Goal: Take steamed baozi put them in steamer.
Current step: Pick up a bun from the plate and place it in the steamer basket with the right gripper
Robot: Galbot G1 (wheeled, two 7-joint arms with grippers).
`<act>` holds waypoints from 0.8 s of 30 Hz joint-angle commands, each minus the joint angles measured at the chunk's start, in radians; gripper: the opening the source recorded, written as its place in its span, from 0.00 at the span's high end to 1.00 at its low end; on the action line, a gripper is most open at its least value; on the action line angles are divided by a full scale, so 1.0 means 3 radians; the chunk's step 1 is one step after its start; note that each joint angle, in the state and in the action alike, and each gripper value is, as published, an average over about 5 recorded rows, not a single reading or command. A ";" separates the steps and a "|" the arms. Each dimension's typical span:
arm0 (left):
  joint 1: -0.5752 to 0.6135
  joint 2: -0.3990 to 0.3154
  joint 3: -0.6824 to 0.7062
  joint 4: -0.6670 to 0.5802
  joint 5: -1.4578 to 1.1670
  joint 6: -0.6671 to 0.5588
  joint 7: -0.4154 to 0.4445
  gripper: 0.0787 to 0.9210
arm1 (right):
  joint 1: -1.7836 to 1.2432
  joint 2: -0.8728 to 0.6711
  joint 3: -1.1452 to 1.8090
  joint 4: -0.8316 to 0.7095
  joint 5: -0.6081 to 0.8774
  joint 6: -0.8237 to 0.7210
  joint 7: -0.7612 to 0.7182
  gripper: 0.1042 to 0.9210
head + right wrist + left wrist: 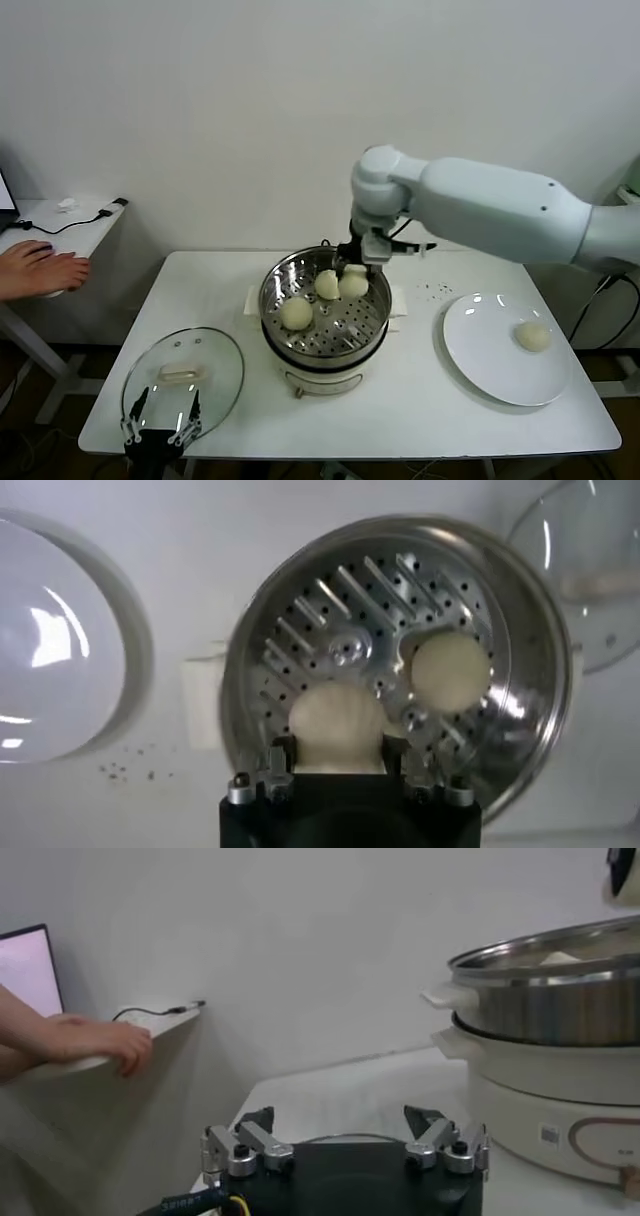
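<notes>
Three steamed baozi (297, 313) sit in my steamer (276, 285); right gripper (353, 268) pinches one at its far rim; left gripper (160, 430) spread, at the tabletop's near-left corner.

The right gripper (335, 770) hides the near side of the bun (337, 725) between its fingers, and the frame edge cuts its body off. From the head, that arm's wrist covers the steamer (275, 285) back rim. The left gripper (160, 428) is cut off at the frame's bottom. The person's hand (40, 268) runs off the left edge. Specks near the plate (480, 345) are too small to identify.
</notes>
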 commanded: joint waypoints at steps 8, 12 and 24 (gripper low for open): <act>-0.0012 -0.0005 -0.0007 0.0067 0.0000 -0.0001 -0.0012 0.12 | -0.0408 0.0370 -0.0084 0.0048 -0.0157 0.0092 0.0029 0.42; -0.0021 -0.0006 -0.0004 0.0072 0.0004 -0.0001 -0.0012 0.12 | -0.0412 0.0373 -0.0094 0.0039 -0.0146 0.0092 0.0034 0.42; -0.0055 -0.0013 0.0012 0.0087 0.0012 0.0008 -0.0017 0.12 | -0.0423 0.0299 -0.0031 0.0011 -0.0130 0.0091 0.0027 0.27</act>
